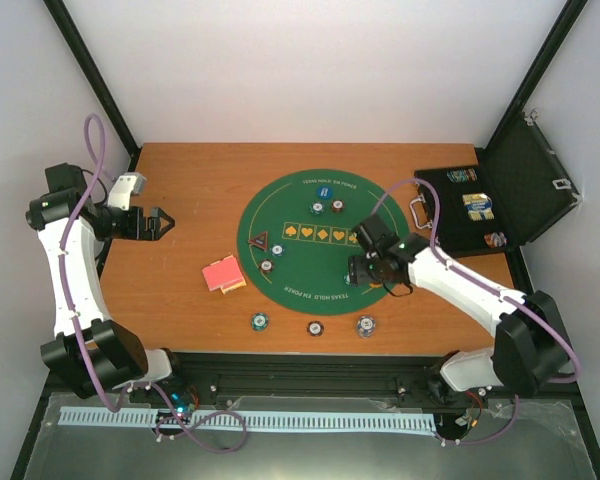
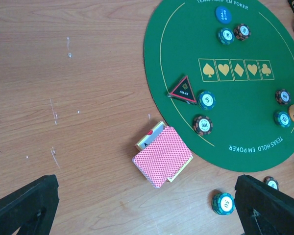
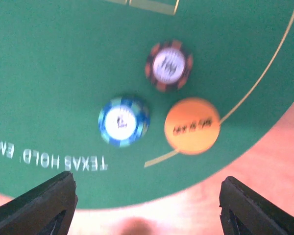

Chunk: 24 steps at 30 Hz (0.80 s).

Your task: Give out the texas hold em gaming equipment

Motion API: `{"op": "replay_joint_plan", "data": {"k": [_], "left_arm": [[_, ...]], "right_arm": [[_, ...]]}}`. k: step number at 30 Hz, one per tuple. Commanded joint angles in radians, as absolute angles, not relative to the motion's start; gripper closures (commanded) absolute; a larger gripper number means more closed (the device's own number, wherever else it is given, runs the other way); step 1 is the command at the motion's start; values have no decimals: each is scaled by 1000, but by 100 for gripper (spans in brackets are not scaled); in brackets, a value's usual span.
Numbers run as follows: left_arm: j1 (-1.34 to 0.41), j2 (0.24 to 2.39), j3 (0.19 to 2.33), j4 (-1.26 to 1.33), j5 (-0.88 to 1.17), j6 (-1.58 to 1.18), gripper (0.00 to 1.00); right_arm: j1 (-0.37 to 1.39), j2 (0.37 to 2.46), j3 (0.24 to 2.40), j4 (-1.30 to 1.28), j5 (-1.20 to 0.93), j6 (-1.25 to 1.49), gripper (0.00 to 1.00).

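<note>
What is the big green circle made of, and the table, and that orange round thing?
The green mat looks like felt or soft cloth: dull, no shine, printed gold lines. The table looks like wood or a wood-look sheet: brown, with grain streaks. The orange button looks like smooth plastic, evenly coloured, though the picture is blurry.

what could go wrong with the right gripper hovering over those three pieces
The orange button, blue chip and brown chip sit close together under the open right gripper; closing on one may knock its neighbours. The card stack lies skewed off the mat, so the left gripper might scatter it.
</note>
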<state>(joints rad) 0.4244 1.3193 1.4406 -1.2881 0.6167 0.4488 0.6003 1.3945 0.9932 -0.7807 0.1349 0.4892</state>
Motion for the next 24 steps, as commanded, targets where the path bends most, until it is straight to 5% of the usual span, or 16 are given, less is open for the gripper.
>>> {"op": "replay_joint_plan", "data": {"k": [1, 24], "left_arm": [[424, 1313, 1464, -1301, 640, 442, 0], [424, 1296, 1470, -1311, 635, 442, 0]], "right_arm": [[669, 1317, 887, -828, 90, 599, 20], [854, 1278, 713, -784, 72, 779, 26]]}}
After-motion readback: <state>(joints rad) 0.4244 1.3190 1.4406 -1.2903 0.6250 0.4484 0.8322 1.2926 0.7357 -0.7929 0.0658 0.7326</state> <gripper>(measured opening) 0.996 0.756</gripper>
